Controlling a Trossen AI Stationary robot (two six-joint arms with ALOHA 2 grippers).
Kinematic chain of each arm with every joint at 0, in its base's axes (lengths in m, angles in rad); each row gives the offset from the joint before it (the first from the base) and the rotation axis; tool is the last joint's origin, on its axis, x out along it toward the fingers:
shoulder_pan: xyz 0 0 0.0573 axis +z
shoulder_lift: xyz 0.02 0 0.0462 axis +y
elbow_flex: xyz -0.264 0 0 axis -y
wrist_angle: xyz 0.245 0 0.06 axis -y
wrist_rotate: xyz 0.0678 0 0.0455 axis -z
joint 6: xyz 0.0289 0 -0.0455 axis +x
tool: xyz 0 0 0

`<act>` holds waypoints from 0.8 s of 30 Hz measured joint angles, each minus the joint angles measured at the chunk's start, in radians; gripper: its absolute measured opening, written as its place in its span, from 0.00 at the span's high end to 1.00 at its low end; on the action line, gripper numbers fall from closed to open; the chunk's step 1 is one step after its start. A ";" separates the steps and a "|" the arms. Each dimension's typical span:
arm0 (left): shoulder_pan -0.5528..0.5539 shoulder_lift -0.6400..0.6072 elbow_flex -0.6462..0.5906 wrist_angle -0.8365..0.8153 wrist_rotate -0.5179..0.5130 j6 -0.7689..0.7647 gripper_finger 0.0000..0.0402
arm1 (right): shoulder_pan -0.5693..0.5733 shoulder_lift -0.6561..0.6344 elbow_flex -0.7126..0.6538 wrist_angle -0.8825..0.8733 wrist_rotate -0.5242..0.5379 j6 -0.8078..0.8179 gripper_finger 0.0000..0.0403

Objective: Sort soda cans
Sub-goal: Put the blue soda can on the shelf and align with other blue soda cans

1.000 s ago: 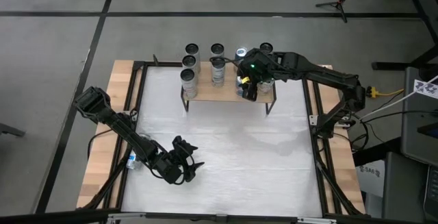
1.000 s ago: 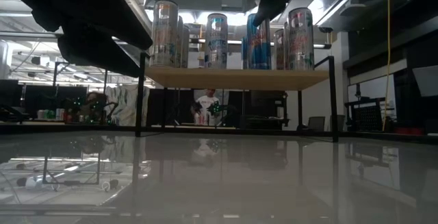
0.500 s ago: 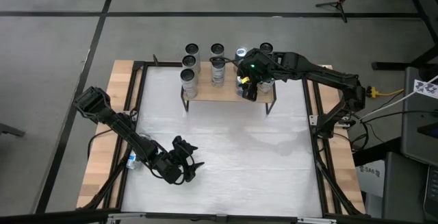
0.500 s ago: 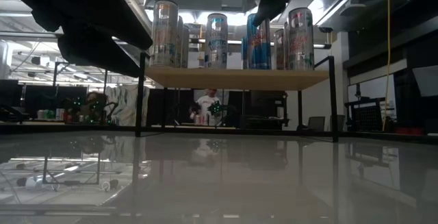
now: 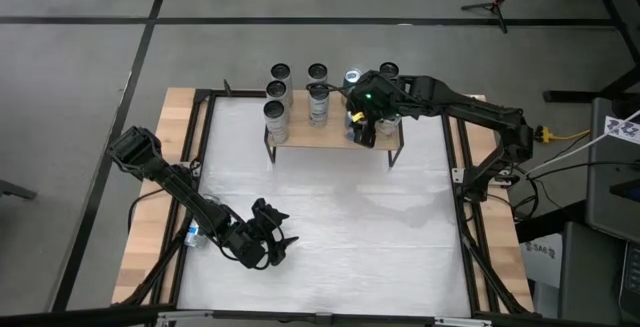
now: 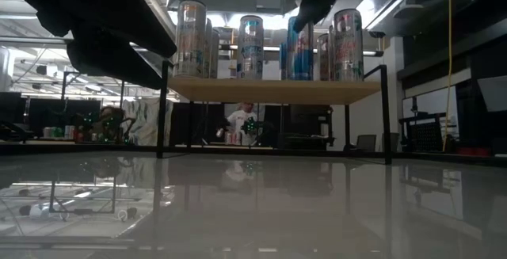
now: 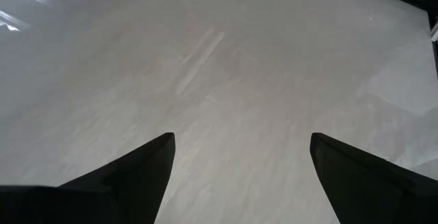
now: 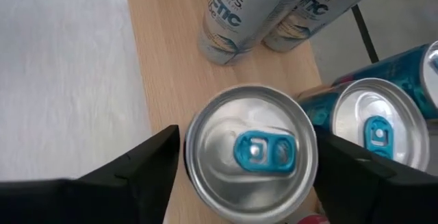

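Right gripper (image 5: 364, 127) sits over the near right part of the wooden shelf (image 5: 300, 137) at the far side of the table (image 5: 330, 227), straight above a soda can (image 8: 252, 151) with a silver top and blue tab. In the right wrist view its fingers (image 8: 147, 166) flank that can on both sides, spread a bit wider than the rim, small gaps visible, not pinching it. The can stands upright on the shelf board. Just beside it is a teal can (image 8: 373, 125) with a blue tab, and further along the board two pale silver cans (image 8: 236, 11) stand close together. From above, the soda cans (image 5: 279, 92) are grouped on the shelf in short rows, dark tops on the left ones, more by the right arm. Low view shows the shelf raised on black legs, cans upright along it (image 6: 251, 47), a blue one (image 6: 299, 49) under the right arm coming down from above. Left gripper (image 5: 277, 237) waits low over the near left area of the table, well apart from the shelf, fingers (image 7: 137, 172) spread wide with only bare tabletop between them, holding nothing. A person (image 6: 240, 120) is visible in the room behind the shelf.
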 joint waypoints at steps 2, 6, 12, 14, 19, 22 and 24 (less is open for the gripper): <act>0.000 0.000 0.000 0.000 0.000 0.000 0.17 | 0.000 0.000 0.000 -0.001 -0.001 0.000 0.25; 0.000 0.000 0.000 0.000 0.000 0.000 0.17 | 0.000 0.000 0.000 -0.001 -0.001 0.000 0.22; 0.000 0.000 0.000 0.000 0.000 0.000 0.17 | 0.000 0.000 0.000 0.001 -0.001 0.000 0.21; 0.000 0.000 0.000 0.000 0.000 0.000 0.17 | 0.000 -0.004 0.000 0.002 0.000 0.000 0.21; 0.000 0.000 0.000 0.000 0.000 0.000 0.17 | 0.000 -0.006 0.047 -0.035 0.000 0.001 0.21; 0.000 0.000 0.000 0.000 0.000 0.000 0.17 | 0.000 -0.007 0.087 -0.045 -0.002 0.001 0.21; 0.000 0.000 0.000 0.000 0.000 0.000 0.17 | 0.001 -0.006 0.115 -0.052 -0.002 0.001 0.21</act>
